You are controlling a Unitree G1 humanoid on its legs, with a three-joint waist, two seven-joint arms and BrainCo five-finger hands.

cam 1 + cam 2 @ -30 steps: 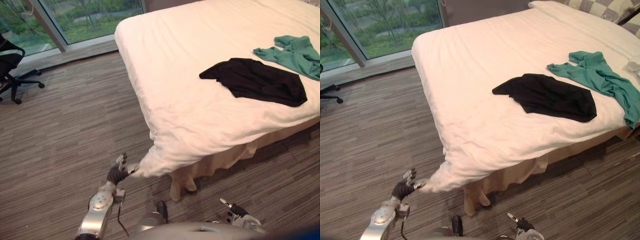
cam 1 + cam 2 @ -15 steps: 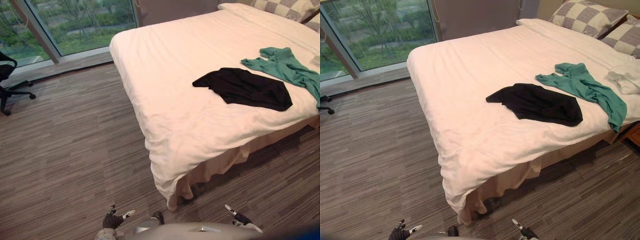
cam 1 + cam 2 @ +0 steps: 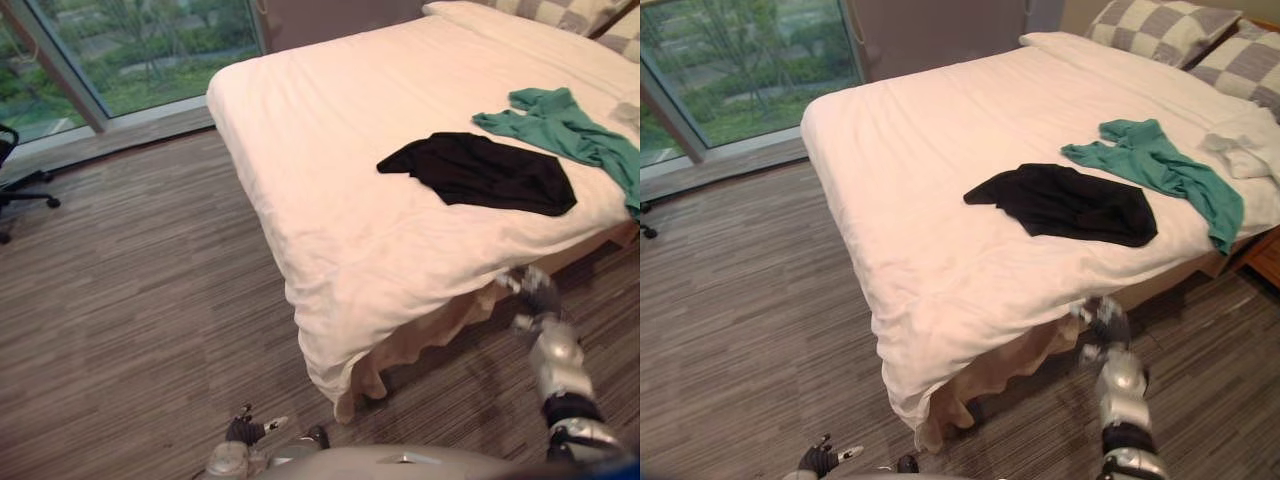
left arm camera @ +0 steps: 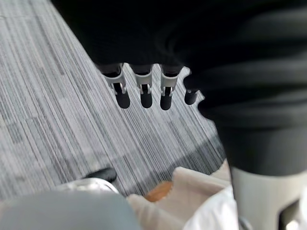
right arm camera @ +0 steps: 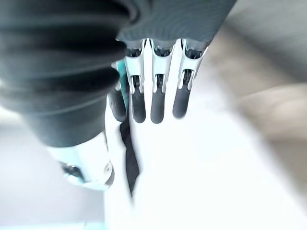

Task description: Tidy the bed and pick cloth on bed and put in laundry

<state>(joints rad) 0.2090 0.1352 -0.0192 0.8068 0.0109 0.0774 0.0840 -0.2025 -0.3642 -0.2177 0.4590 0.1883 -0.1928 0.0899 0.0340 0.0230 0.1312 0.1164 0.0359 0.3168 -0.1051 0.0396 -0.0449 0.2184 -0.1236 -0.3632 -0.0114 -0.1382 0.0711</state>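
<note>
The bed carries a black cloth, a green cloth (just beside it) and checked pillows.

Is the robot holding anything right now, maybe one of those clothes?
Nothing is held. The left hand hangs open over the floor; the right hand, fingers straight, is up at the edge of the bed. The black cloth and green cloth lie on it.

Grey-brown striped floor under the left hand, running ahead of it to a floor-to-ceiling glass window with a slanted grey frame post. Greenery outside, daylight in. Black wheeled office chair far ahead-left of that hand, near the glass. Wide bed with white quilt just beyond the right hand, beige bed skirt beside it. Grey-and-white checked pillows at the far end, plain grey-brown wall behind.
</note>
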